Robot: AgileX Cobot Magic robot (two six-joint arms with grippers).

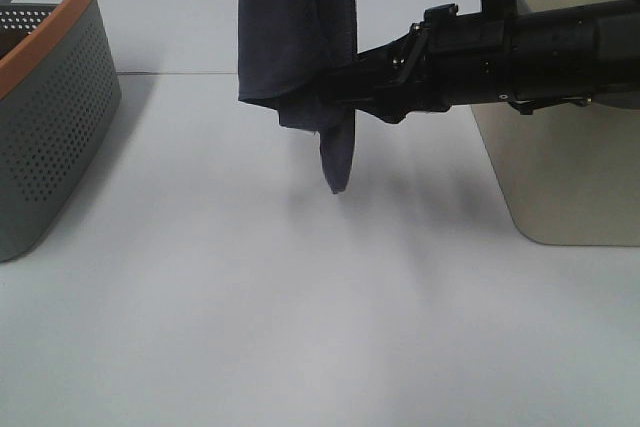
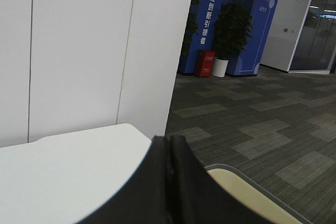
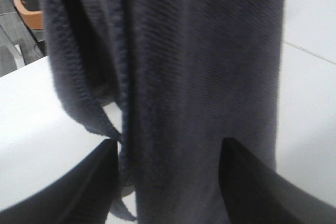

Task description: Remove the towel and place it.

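a dark towel (image 1: 295,27) hangs above the white table (image 1: 300,327)
it is grey-purple and fuzzy, folded long, with its tip pointing down. the right gripper (image 3: 168,182) has a finger on each side of it, but i cannot tell if it squeezes. the left gripper (image 2: 170,182) is closed.

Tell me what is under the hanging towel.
Only bare white table shows under the towel, whose lowest corner seems to hang clear of it. The right tool straddles the cloth higher up. The table behind the cloth is bare.
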